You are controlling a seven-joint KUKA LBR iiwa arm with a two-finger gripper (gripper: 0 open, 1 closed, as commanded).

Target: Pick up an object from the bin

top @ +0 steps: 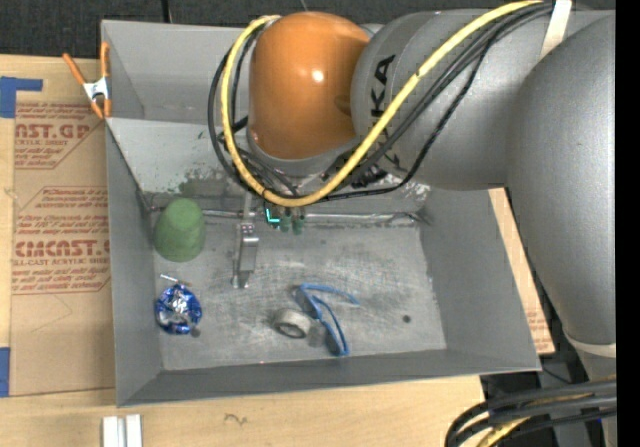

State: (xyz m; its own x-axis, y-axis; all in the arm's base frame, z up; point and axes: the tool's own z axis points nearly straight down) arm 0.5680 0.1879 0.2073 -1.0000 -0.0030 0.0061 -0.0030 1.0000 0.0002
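Grey metal bin (470, 275) seen from above, with a robot arm (500, 105) reaching in from the right. An orange cover (300, 85) sits at the wrist, and yellow and black cables (400, 120) loop round it. Below the cover the gripper (243, 270) hangs over the left half of the bin floor, pointing down. Its fingers (243, 253) are thin, pale metal and stand close together, with nothing between them. Their tips are low, at or just above bare floor; whether they touch it cannot be told.

Four loose things lie on the floor:

- A green lump (180, 228), rounded and matt, lies near the left wall just beside the back edge of the floor. It is the thing nearest the gripper, to the gripper's left and apart from it.
- A blue and silver crumpled thing (177, 309) lies in the front left corner, in front of the green lump.
- A small pale ring (292, 325) lies near the front wall, in front of the gripper and to its right.
- Blue glasses (325, 313) lie just beside the ring on its right, one arm reaching toward the front wall.

A small dark speck (406, 318) marks the floor further right. No thing is held, and the gripper stands between the green lump and the glasses, over neither.
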